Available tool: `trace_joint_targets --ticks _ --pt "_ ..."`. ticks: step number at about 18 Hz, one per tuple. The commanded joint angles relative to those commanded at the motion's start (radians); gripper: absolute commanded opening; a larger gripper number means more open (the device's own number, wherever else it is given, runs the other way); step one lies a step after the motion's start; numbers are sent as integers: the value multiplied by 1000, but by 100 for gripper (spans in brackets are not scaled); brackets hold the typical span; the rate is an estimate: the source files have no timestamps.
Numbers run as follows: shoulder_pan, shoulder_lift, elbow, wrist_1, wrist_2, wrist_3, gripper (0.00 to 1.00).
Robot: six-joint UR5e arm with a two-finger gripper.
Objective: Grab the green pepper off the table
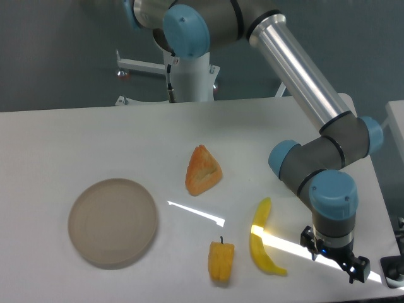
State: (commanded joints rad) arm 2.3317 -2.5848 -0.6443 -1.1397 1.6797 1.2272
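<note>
White table [95,132], gripper [344,262] low at right edge — beside banana [262,243]

White matte table [95,136], flat, sunlit streaks

Smooth matte white table [95,132], matte beige plate [112,222], glossy yellow banana [260,238], brushed-metal arm tube [297,72], waxy yellow pepper [221,260]

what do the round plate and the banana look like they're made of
The plate looks like matte beige plastic or ceramic: dull, with no glare. The banana looks like a smooth plastic toy, its colour uniform yellow, though real fruit can't be ruled out.
</note>
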Motion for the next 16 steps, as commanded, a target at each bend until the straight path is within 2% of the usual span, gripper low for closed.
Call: trace_joint_targets --ticks 12,14,16 --pt "0 25 -26 -8 2 -2 100" --pt "5 47 -58 -18 -8 -2 100" --pt "32 89 -103 -63 -44 -2 100"
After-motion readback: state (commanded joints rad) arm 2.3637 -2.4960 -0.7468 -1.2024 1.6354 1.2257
